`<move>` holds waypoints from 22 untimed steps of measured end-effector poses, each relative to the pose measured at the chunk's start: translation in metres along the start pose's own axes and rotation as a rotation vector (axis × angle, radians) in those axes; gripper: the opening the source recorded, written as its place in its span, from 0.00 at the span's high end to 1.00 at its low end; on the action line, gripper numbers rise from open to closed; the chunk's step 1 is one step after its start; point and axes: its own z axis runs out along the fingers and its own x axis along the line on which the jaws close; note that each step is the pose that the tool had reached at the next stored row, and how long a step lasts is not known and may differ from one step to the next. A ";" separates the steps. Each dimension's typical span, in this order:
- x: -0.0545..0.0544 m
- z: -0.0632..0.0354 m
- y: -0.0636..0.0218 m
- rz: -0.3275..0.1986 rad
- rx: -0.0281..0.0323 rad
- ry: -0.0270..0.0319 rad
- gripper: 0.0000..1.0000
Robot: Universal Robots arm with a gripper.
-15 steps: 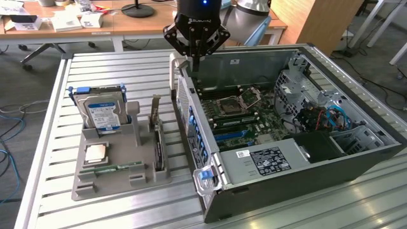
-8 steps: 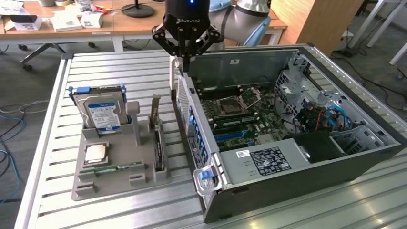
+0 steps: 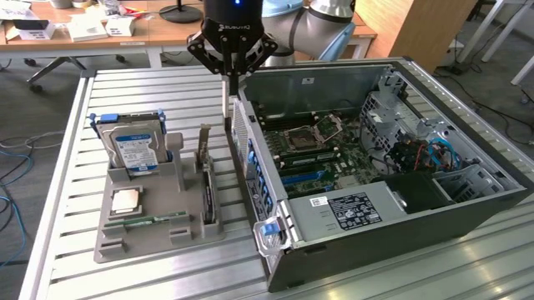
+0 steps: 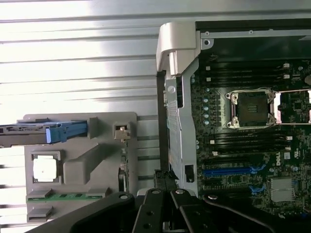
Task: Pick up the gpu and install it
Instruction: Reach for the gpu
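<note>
Slatted metal table [image 3: 142, 81] carries the whole job, with office desks behind it. My gripper [image 3: 229, 87] hangs over the gap between the grey parts tray [image 3: 125, 240] and the rear edge of the open computer case [image 3: 467, 206]. Its fingers are pressed fully together and I see nothing between them. The gpu [image 3: 205, 169] stands on edge in its tray slot, bracket end up, just beside and below my fingertips on the exterior view's left; I judge it not yet grasped. Further along the tray sit the blue-labelled hard drive [image 3: 134, 147], a processor [image 3: 127, 200] and a green RAM stick [image 3: 146, 220]. On the other side, the motherboard [image 3: 326, 150] lies exposed, and its blue expansion slots [image 3: 302, 177] appear vacant. Finding: neither pick-up nor installation is done; the whole task remains.
</note>
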 end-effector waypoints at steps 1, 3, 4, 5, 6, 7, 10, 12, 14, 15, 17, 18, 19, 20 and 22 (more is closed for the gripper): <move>0.002 0.0000 -0.0001 0.000 0.0000 0.0000 0.89; 0.005 -0.0001 -0.0003 0.000 0.0001 0.0000 0.89; 0.007 -0.0001 -0.0005 0.000 0.0000 0.0000 0.89; 0.009 -0.0001 -0.0006 0.000 0.0000 0.0000 0.89; 0.010 -0.0002 -0.0007 0.000 0.0000 0.0000 0.89; 0.012 -0.0002 -0.0008 0.000 0.0001 0.0000 0.89; 0.017 -0.0002 -0.0011 0.000 0.0000 0.0000 0.89; 0.020 -0.0002 -0.0013 0.000 0.0000 0.0000 0.89; 0.023 -0.0003 -0.0015 0.000 0.0000 0.0000 0.89; 0.025 -0.0003 -0.0016 0.000 0.0000 0.0000 0.89; 0.029 -0.0004 -0.0019 0.000 0.0000 0.0000 0.89; 0.031 -0.0004 -0.0020 0.000 0.0000 0.0001 0.89; 0.033 -0.0005 -0.0021 0.000 0.0000 0.0000 0.89; 0.035 -0.0005 -0.0022 0.000 0.0000 0.0000 0.89; 0.040 -0.0006 -0.0025 0.000 0.0000 0.0000 0.89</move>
